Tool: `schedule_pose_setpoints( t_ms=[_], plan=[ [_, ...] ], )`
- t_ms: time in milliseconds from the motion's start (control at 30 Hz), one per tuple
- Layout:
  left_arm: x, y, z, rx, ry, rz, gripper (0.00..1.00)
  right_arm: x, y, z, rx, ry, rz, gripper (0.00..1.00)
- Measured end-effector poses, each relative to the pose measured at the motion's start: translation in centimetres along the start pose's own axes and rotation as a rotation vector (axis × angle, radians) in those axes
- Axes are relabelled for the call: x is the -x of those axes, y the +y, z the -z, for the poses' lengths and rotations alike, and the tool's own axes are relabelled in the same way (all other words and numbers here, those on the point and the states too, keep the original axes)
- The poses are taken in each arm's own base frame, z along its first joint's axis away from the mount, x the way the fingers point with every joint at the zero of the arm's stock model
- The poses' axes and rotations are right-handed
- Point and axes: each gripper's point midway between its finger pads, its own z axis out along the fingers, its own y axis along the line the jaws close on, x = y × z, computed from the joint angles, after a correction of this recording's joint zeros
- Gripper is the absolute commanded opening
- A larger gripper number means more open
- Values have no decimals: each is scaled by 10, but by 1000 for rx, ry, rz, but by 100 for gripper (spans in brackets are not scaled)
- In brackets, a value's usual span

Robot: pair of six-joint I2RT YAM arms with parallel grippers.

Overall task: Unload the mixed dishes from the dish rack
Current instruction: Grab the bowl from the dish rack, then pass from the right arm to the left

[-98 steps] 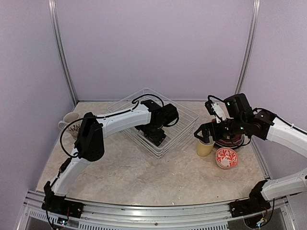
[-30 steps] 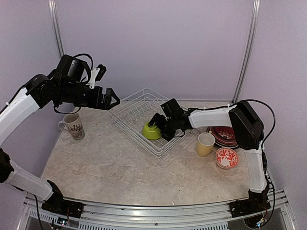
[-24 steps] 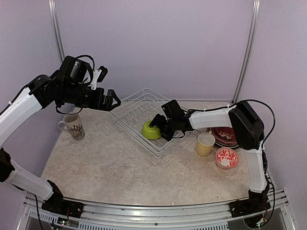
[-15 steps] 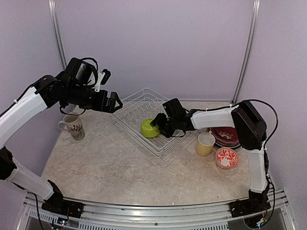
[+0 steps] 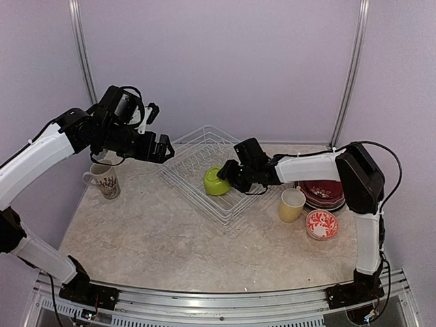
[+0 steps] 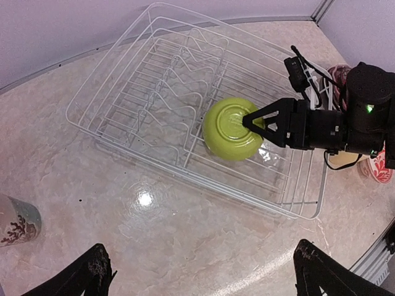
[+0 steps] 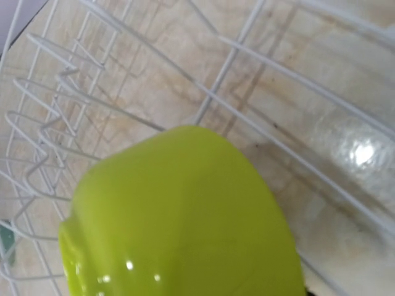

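Observation:
The lime green bowl (image 5: 216,181) hangs tilted, bottom up, just above the floor of the white wire dish rack (image 5: 178,174), near its front right side. My right gripper (image 5: 229,174) is closed around the bowl's foot. The left wrist view shows the bowl (image 6: 229,128), the right gripper (image 6: 252,121) and the otherwise empty rack (image 6: 123,92). In the right wrist view the bowl (image 7: 179,216) hides my fingers, with the rack's wires (image 7: 234,55) behind it. My left gripper (image 5: 163,148) (image 6: 203,271) is open and empty, high above the rack's left corner.
The patterned cream mug (image 5: 102,180) (image 6: 15,219) stands on the table left of the rack. Right of the rack are the pale yellow cup (image 5: 291,204), a stack of red and dark plates (image 5: 320,193) and the small red-white bowl (image 5: 321,224).
My right gripper has raised and tipped the green bowl slightly inside the rack. My left arm has moved up and left, out of the rack, still open.

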Motion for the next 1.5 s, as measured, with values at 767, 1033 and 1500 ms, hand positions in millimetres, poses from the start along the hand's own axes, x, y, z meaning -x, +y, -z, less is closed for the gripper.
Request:
schedule_pose_setpoints(
  t_ms=[767,1033,1500],
  plan=[
    [13,-7,-8,-252,8,228,99,36,51,74,173,-149,607,38],
    [12,-21,-18,-476,56,491,98,45,64,105,203,-220,910,39],
    [37,-37,-37,-793,30,657,99,53,93,161,668,-132,621,38]
  ],
)
